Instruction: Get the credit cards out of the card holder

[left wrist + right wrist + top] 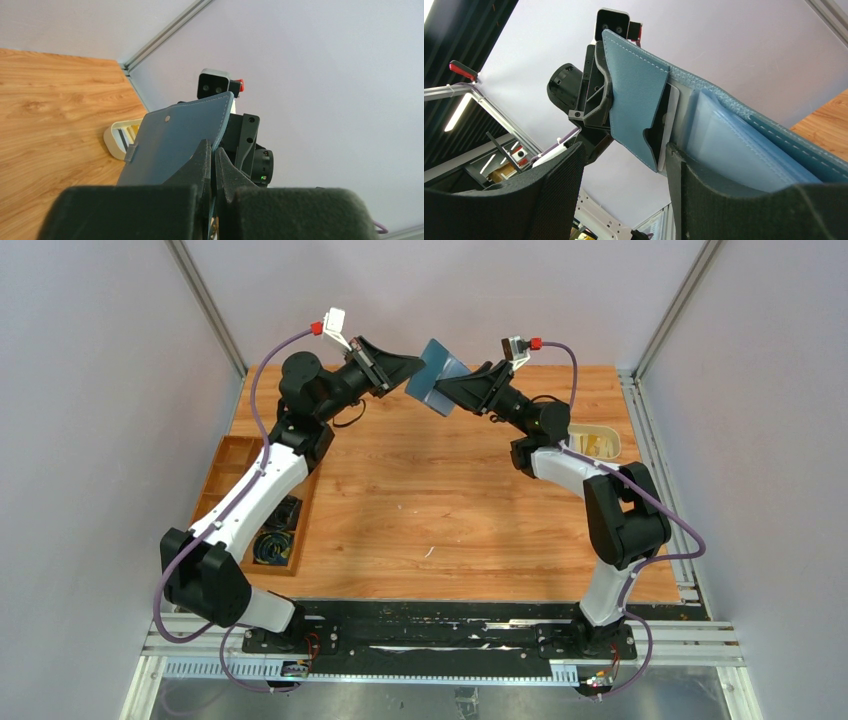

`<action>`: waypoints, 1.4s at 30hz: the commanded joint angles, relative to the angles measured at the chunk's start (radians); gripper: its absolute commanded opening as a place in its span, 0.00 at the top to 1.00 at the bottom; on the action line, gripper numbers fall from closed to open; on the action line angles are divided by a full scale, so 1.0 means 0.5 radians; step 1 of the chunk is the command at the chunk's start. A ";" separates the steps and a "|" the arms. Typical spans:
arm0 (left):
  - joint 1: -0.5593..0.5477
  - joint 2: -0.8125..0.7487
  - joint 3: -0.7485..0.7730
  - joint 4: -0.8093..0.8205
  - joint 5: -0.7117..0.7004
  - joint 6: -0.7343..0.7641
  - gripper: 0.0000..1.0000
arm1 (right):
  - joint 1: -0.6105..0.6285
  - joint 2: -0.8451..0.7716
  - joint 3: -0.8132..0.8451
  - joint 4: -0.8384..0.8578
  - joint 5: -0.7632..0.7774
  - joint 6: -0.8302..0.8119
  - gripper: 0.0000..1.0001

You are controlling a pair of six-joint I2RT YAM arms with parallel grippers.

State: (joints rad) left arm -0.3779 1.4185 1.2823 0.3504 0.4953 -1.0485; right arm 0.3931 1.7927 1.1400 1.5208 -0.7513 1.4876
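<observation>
The blue card holder (437, 375) hangs open in the air over the back of the table, between both arms. My left gripper (213, 150) is shut on its edge; the outer blue face (170, 145) shows in the left wrist view. My right gripper (624, 150) is open, with nothing gripped between its fingers. Its right finger (724, 200) lies against the holder's inner side (639, 100). A whitish credit card (670, 117) sits in the inner pocket, beside clear plastic sleeves (734, 145). A yellow card (597, 446) lies in the cream dish.
The cream oval dish (610, 436) stands at the table's right edge and also shows in the left wrist view (114, 140). A brown wooden compartment tray (235, 465) holding small items lies along the left edge. Grey walls and metal rails surround the table.
</observation>
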 commanded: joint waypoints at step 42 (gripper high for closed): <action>0.053 -0.025 -0.124 0.174 0.112 -0.115 1.00 | -0.001 -0.006 0.096 0.120 -0.016 0.015 0.38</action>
State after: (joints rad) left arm -0.3557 1.4055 1.2274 0.3965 0.5247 -1.1000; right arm 0.3820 1.8183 1.1500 1.5272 -0.7513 1.4803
